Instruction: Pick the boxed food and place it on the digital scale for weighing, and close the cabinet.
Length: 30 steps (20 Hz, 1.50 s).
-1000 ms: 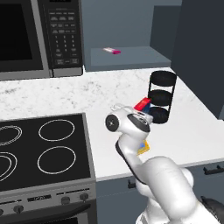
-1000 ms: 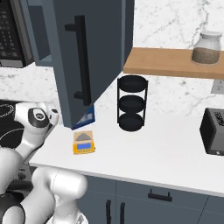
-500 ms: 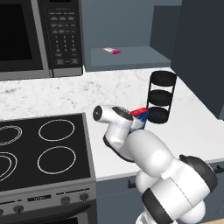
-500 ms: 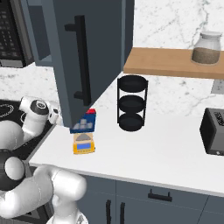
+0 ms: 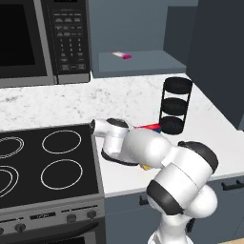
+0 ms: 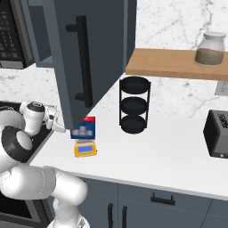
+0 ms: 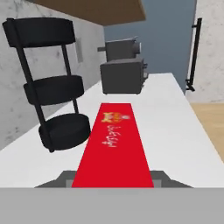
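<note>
Right base view shows, left to right, the gripper (image 6: 63, 128) at the boxed food (image 6: 84, 128), which is held upright just above the digital scale (image 6: 85, 148), under the open cabinet (image 6: 91, 53) door, then the black tiered rack (image 6: 133, 105). Hand view adds the box's red top face between the fingers. The jaws are closed on the box.

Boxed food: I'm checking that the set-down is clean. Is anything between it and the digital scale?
Nothing visible. The boxed food, gripped by the hand, sits directly above the digital scale; the black tiered rack stands apart beside them.
</note>
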Available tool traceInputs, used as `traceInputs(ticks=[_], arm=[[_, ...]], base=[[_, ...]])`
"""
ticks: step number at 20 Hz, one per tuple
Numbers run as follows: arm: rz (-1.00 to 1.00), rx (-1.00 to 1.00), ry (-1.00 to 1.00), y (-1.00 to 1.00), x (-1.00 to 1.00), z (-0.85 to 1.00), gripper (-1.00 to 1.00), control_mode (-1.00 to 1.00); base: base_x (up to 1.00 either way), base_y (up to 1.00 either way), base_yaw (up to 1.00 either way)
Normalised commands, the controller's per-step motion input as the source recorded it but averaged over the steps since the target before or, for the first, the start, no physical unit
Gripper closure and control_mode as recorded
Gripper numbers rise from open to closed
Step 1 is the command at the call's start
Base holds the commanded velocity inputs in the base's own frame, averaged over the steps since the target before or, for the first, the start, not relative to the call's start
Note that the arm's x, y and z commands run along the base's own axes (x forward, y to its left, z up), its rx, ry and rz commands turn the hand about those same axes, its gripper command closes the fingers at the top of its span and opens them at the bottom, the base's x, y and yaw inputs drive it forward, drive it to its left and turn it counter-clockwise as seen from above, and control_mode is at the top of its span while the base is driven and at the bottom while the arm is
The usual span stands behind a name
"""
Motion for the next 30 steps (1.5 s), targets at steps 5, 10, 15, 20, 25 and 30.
traceInputs(ticks=[5, 10, 15, 20, 25, 30], arm=[[-0.14, 0.00, 0.07, -0.01, 0.14, -0.12, 1.00, -1.00], [-0.09, 0.00, 0.11, 0.00, 0.22, -0.04, 1.00, -1.00], [-0.04, 0.00, 0.00, 0.00, -0.12, -0.14, 1.00, -1.00], [-0.08, 0.01, 0.00, -0.07, -0.08, -0.01, 1.00, -1.00], [-0.05, 0.00, 0.00, -0.19, 0.00, 0.00, 1.00, -1.00], [-0.01, 0.00, 0.00, -0.05, 0.00, -0.07, 1.00, -1.00]], base=[[0.00, 0.00, 0.00], [0.00, 0.00, 0.00], [0.00, 0.00, 0.00], [0.00, 0.00, 0.00], [0.00, 0.00, 0.00], [0.00, 0.00, 0.00]])
